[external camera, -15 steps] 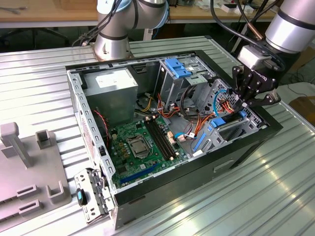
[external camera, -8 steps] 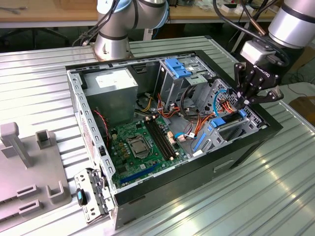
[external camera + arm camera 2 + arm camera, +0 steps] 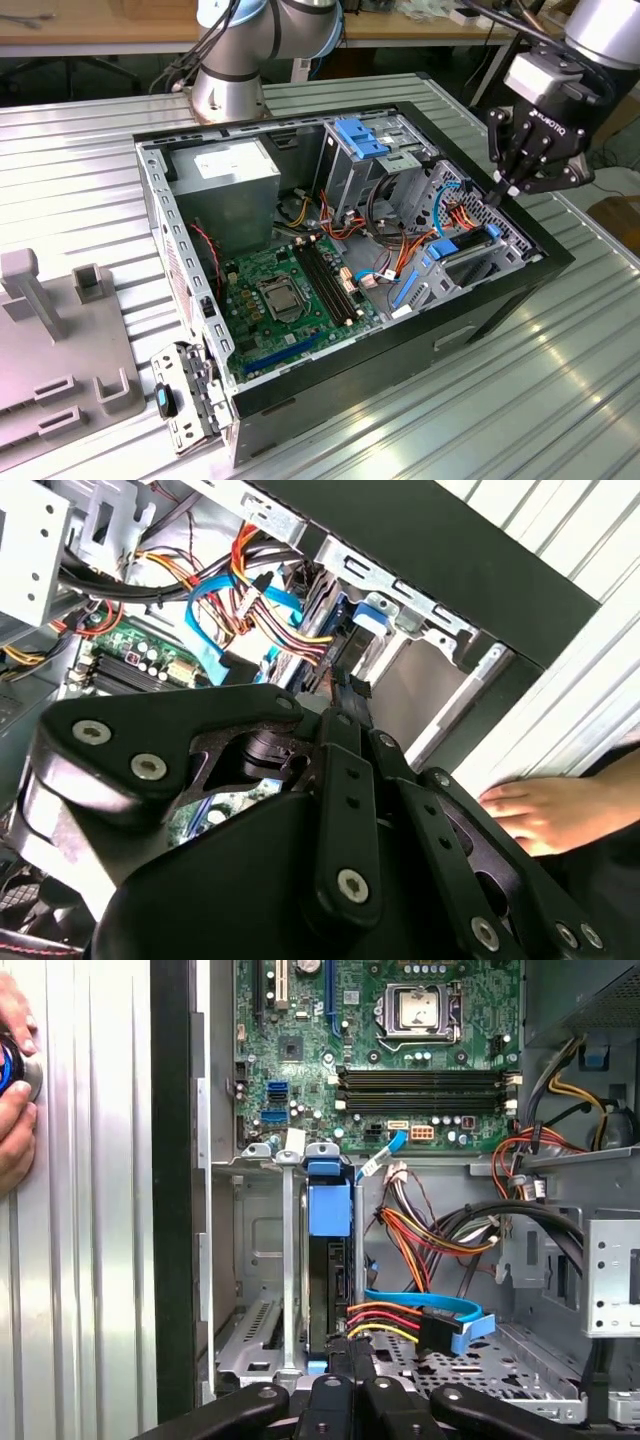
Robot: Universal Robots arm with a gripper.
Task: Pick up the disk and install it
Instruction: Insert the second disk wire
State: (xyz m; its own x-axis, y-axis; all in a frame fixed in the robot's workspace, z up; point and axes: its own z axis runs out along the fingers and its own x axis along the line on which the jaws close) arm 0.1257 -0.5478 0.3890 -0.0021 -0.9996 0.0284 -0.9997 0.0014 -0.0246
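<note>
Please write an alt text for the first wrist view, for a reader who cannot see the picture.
The gripper is above the front edge of an open computer case, its fingertips close together and clear of the disk, which stands on edge with its blue carrier in a metal bay. Beyond lie the green motherboard and bundles of coloured cables. A person's hand rests outside the case.

The black pincer (image 3: 503,190) has a short row of white letters on its side in the exterior view; it is a maker's name. The grey power supply box (image 3: 225,175) has a white label on top, but its print is too small to read. The green board (image 3: 400,1050) has tiny white marks in the first wrist view, and they cannot be read either.
</note>
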